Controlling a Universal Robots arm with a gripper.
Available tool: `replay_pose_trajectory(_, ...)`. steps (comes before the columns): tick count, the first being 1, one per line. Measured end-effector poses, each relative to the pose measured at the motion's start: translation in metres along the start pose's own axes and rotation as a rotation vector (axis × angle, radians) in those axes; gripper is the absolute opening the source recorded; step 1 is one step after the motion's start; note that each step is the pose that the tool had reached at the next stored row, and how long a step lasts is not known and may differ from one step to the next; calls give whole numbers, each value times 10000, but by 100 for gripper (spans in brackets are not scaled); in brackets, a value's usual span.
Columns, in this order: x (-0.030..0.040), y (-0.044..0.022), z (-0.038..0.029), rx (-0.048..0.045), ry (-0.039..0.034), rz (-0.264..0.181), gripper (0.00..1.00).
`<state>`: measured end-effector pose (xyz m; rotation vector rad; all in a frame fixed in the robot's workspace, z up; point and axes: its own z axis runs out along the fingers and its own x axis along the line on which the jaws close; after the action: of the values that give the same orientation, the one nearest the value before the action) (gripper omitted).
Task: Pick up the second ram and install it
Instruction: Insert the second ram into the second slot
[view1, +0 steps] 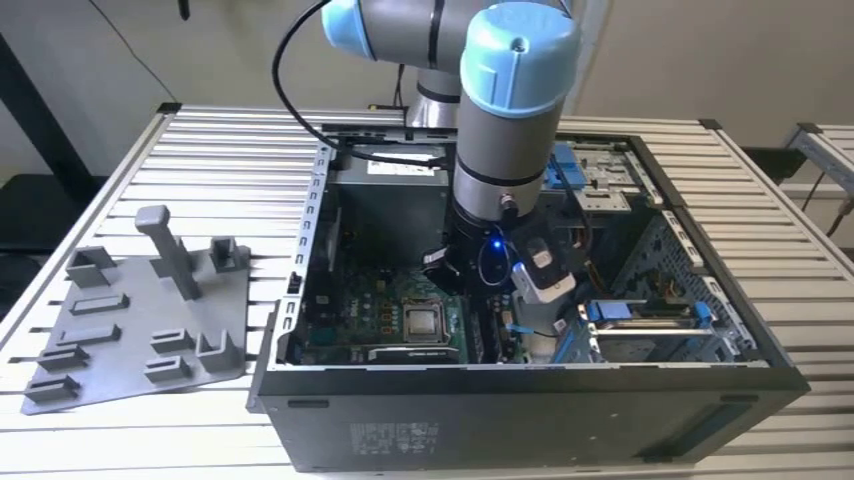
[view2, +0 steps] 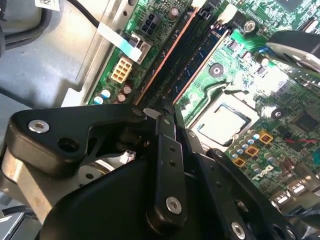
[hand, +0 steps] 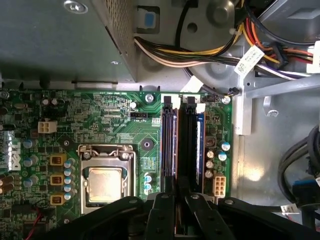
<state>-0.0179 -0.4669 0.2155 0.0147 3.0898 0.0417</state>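
gripper (hand: 176, 197) (view2: 168, 111) down inside the open computer case (view1: 310, 250), just right of centre in the exterior view, under the grey and blue arm (view1: 514, 110). fingers (hand: 162, 207) drawn almost together, pinching the thin upper edge of the second ram (hand: 176, 140) (view2: 200, 65) at one end; only a sliver of gap between the black tips in both wrist views.

second ram standing on edge in a memory slot on the motherboard (hand: 100, 107), the slot of the group nearest the cpu socket (hand: 106, 180). long axis along the slot, parallel to the socket's side, running from the gripper away to the white latches (hand: 169, 104) at the far end. seen edge-on as a narrow copper-toned line.

just beside it, another slot with a blue-edged stick (hand: 199, 145), then a row of small capacitors (hand: 210, 160) and a white power connector (hand: 219, 186). bundle of coloured cables (hand: 190, 52) beyond the latch end, apart from the ram. metal power supply box (hand: 60, 40) past the board's edge.

outside the case, toward the exterior view's left in the lower half of the frame, grey fixture plate (view1: 127, 330) with upright posts, lying on the slatted table (view1: 227, 160), well apart from the gripper.
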Motion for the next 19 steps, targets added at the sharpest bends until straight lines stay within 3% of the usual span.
replay_pose_trajectory(1, 0, -2, -2, 4, 1, 1, 15)
replay_pose_trajectory(2, -1, -6, -8, -46, 13, 1, 22)
replay_pose_trajectory(4, -1, -6, -42, -111, 20, 10, 22)
replay_pose_trajectory(10, -15, 2, -310, -115, 21, 12, 22)
replay_pose_trajectory(15, -16, 2, -324, -114, 33, 13, 22)
replay_pose_trajectory(17, -16, 2, -325, -115, 33, 13, 13)
replay_pose_trajectory(19, -16, 3, -326, -115, 33, 13, 11)
